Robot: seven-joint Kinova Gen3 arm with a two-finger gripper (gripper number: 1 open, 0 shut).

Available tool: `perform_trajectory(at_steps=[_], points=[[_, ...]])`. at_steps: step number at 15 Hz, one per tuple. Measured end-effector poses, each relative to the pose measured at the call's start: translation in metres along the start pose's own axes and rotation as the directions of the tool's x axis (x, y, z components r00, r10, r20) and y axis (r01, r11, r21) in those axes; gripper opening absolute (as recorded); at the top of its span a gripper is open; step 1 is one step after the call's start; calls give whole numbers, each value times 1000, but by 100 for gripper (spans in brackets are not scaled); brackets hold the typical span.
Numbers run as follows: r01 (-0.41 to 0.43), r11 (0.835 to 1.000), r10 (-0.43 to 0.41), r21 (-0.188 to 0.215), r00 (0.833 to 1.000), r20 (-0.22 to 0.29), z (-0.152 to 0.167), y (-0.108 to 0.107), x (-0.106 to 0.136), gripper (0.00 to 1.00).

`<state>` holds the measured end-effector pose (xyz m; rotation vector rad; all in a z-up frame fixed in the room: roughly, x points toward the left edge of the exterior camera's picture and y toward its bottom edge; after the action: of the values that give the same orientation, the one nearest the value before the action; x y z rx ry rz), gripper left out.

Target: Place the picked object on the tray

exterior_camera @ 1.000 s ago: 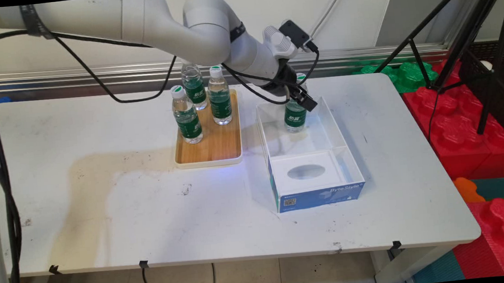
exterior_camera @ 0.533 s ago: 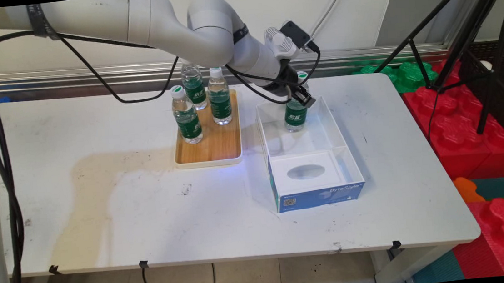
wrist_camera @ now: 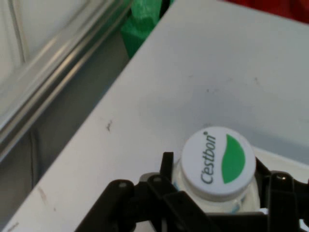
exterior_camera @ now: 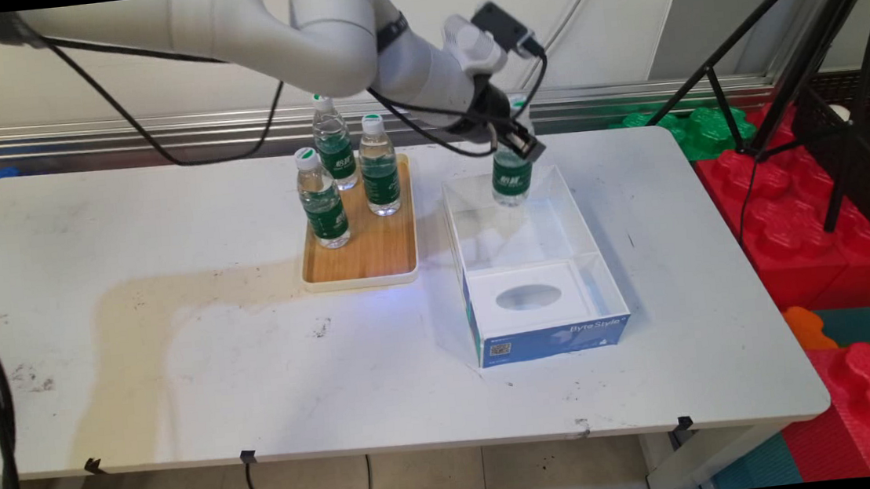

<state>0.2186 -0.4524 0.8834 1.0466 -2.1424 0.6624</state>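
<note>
The tool (exterior_camera: 514, 141) gripped a water bottle (exterior_camera: 511, 179) by its neck, raised above the white box (exterior_camera: 535, 267); three bottles (exterior_camera: 323, 199) stood on the wooden tray (exterior_camera: 362, 260) at nine o'clock.

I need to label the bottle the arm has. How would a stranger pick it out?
Find the white box with a blue front, right of the wooden tray. Over its far end, the gripper clamps a green-labelled bottle; the other three bottles stand on the tray.
</note>
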Motion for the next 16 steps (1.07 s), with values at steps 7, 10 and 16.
perform_trajectory(at_steps=[7,10,16], points=[[-16,1000,17,16,996,-92,-84,-6,20,0],[-20,1000,22,19,992,-123,-120,-12,19,0],[-19,999,25,49,991,-130,-189,-34,-13,0]])
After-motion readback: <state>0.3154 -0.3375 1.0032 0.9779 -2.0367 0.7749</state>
